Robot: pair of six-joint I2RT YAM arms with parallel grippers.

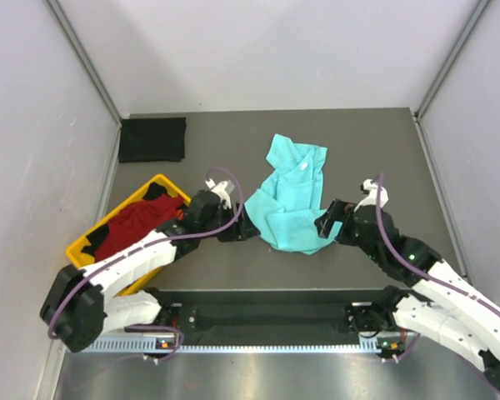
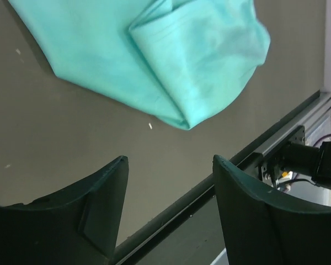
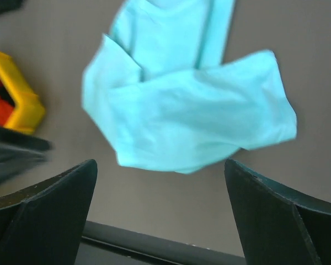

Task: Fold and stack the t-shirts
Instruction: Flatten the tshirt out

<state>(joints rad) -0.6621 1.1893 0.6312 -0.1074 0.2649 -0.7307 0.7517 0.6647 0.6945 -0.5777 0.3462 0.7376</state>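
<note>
1 black shirt (image 1: 152,139) lies folded in a flat, neat rectangle at the far left corner of the table (image 1: 383,150), so by my reading 1 shirt is done. The teal shirt (image 1: 293,200) is mid-table, between the 2 grippers, and crumpled. Its near half is doubled over in a rounded, puffy lobe, and its far half trails away in a narrower strip with a white label (image 1: 302,166) showing. That is no tidy fold (more a bunch), and I judge it needs spreading and folding before it joins the stack.

In the yellow tray (image 3: 19,105) on the left, a red shirt (image 1: 137,223) sits heaped with black cloth (image 1: 156,192) showing around it, and the right wrist view catches some orange cloth (image 3: 0,107) there too. Those look unfolded, so most of the job is left.

The shirts look thin, soft and matte, with gentle creases. The tray is hard, glossy plastic, and the table is dull dark grey.

The left gripper (image 1: 242,227) hangs just beside the teal shirt's left edge and the right gripper (image 1: 327,223) near its right edge. Each has its fingers spread wide with nothing between them.
</note>
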